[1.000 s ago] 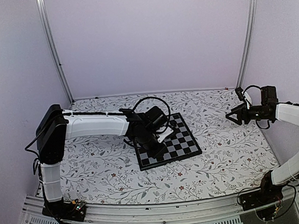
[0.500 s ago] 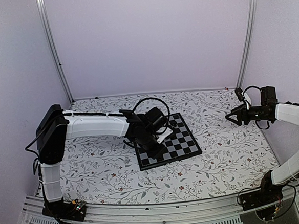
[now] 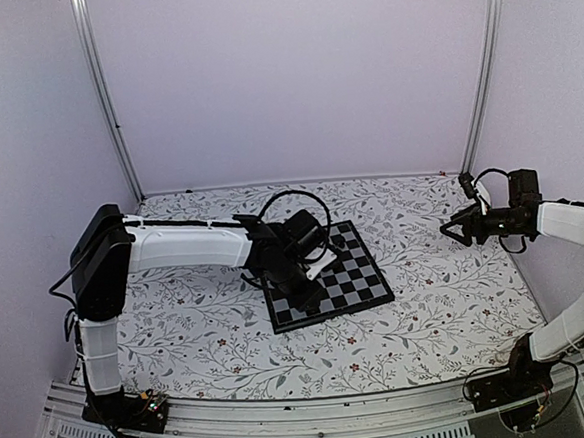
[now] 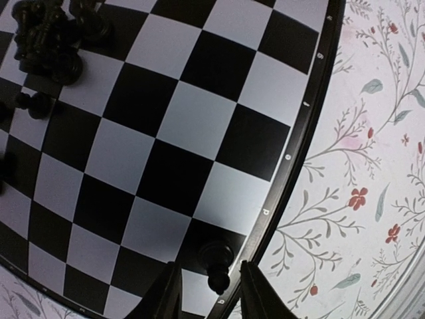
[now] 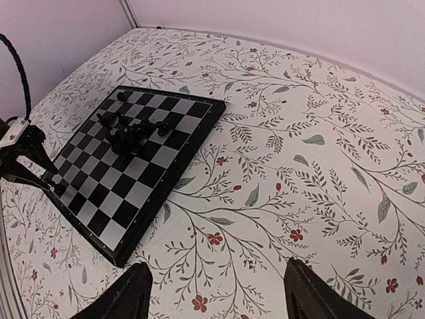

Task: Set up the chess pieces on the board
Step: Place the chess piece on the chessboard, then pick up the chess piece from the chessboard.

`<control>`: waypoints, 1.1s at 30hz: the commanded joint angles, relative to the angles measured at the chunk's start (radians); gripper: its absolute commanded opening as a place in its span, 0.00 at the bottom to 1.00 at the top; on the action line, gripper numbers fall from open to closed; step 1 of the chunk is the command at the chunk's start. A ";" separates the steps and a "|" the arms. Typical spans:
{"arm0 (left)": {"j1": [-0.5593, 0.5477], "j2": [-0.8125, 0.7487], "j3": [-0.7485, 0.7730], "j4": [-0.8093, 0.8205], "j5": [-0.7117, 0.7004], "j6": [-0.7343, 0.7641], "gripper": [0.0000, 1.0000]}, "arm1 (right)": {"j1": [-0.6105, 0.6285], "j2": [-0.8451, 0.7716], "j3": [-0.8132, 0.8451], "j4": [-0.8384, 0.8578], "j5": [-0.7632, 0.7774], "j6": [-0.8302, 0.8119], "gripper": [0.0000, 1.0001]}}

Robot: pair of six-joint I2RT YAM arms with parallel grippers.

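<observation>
1. Hovering low over the board (image 4: 179,119), the left fingers (image 4: 171,296) stand a little apart, with one small black piece (image 4: 216,260) between them.
2. That piece stands on a dark square in the row beside the board's black rim, close to a corner. A thin gap shows on each side of it, so neither finger grips it.
3. The other black pieces (image 4: 46,40) crowd together several squares away, toward the board's middle. Whether each one is upright is hard to tell.
4. From the overhead camera, the left arm (image 3: 189,246) reaches across the worktop (image 3: 428,300), and its wrist covers the left part of the board.
5. The right fingers (image 5: 129,296) are spread wide with nothing between them. They hang above the worktop well to the right of the board, pointing toward it.
6. In the right wrist view the board lies flat on the flowered cloth, with the crowd of pieces near its centre. The left fingers sit at the board's left corner.
</observation>
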 commanded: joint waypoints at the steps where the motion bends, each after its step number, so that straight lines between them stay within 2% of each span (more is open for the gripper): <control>1: -0.013 -0.054 0.047 0.005 -0.018 0.002 0.38 | 0.006 0.011 0.030 -0.013 -0.022 -0.009 0.71; 6: 0.016 -0.061 0.132 0.026 -0.113 -0.007 0.42 | 0.009 0.014 0.031 -0.014 -0.022 -0.009 0.71; 10: 0.063 -0.004 0.215 0.026 -0.126 -0.029 0.38 | 0.011 0.014 0.033 -0.016 -0.020 -0.012 0.71; 13: 0.092 0.052 0.289 0.020 -0.116 -0.034 0.29 | 0.011 0.010 0.031 -0.017 -0.015 -0.015 0.71; 19: 0.130 0.185 0.446 -0.051 -0.128 -0.044 0.31 | 0.011 0.008 0.032 -0.020 -0.011 -0.019 0.71; 33: 0.159 0.270 0.451 -0.094 -0.109 -0.064 0.30 | 0.012 0.021 0.039 -0.032 -0.009 -0.029 0.71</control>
